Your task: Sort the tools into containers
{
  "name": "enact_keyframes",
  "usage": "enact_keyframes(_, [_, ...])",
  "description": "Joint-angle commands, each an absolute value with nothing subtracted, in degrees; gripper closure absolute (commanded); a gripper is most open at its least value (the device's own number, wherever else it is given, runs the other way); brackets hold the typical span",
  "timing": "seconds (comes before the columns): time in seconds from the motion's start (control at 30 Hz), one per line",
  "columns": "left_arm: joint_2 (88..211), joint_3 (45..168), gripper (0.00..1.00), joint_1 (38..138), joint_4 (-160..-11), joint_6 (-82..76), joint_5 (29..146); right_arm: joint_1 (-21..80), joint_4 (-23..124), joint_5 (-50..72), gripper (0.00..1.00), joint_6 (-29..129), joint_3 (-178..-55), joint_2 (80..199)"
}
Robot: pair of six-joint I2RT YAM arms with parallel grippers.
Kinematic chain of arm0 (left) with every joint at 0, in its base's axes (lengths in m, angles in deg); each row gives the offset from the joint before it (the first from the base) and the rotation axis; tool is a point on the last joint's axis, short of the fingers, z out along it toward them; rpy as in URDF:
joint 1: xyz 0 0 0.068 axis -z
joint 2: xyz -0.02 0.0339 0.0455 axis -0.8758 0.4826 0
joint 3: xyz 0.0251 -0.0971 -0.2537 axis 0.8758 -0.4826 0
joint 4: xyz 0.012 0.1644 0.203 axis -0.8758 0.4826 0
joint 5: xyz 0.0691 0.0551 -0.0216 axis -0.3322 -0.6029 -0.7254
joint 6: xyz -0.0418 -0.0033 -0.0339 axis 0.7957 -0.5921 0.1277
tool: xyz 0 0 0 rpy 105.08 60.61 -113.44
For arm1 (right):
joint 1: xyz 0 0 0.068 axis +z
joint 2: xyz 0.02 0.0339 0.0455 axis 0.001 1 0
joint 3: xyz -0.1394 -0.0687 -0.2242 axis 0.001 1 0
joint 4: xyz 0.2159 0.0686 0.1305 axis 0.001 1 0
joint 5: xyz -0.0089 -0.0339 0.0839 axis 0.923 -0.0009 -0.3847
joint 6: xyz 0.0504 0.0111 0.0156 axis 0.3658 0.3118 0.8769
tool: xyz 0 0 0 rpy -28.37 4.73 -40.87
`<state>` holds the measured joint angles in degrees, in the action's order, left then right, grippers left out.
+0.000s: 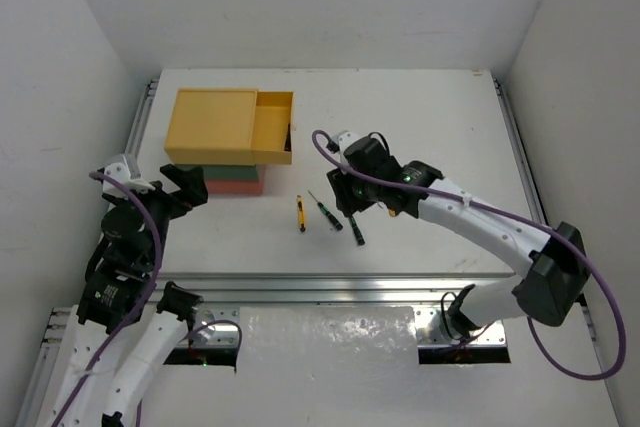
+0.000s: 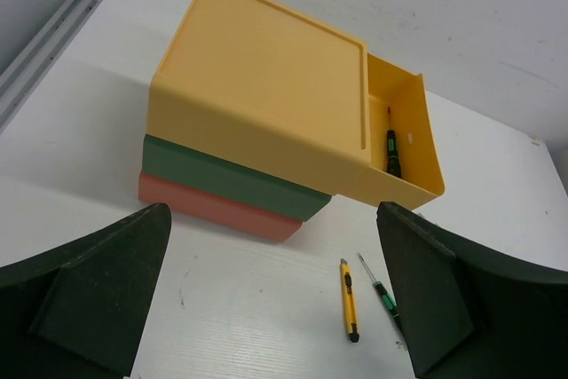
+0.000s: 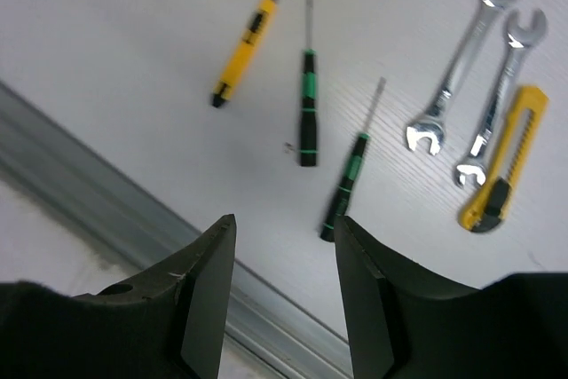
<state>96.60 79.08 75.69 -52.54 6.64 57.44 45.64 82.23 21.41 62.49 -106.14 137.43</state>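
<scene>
The stacked containers stand at the back left: the yellow top box with its drawer pulled open to the right, the green box and the red box below. In the left wrist view a black screwdriver lies in the yellow drawer. On the table lie a slim yellow knife, two black-and-green screwdrivers, two silver wrenches and a stubby yellow-and-black knife. My right gripper is open and empty above the screwdrivers. My left gripper is open and empty, in front of the boxes.
A metal rail runs along the table's near edge and shows under my right gripper. White walls enclose the table on three sides. In the top view the right arm hides the wrenches and the stubby knife.
</scene>
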Motion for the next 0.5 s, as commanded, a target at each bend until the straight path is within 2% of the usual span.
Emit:
enact_keyframes(0.0, [97.3,79.2,0.00,75.6,-53.8,6.8,56.8,45.4,82.6,32.1,0.51,63.3,-104.2,140.1])
enact_keyframes(0.13, [97.9,79.3,0.00,75.7,-53.7,6.8,57.0,45.3,83.6,35.7,0.52,66.6,-102.1,144.1])
enact_keyframes(0.47, [98.0,79.3,0.00,75.7,-53.8,6.8,57.3,42.9,79.2,30.8,0.58,68.6,-100.5,155.3])
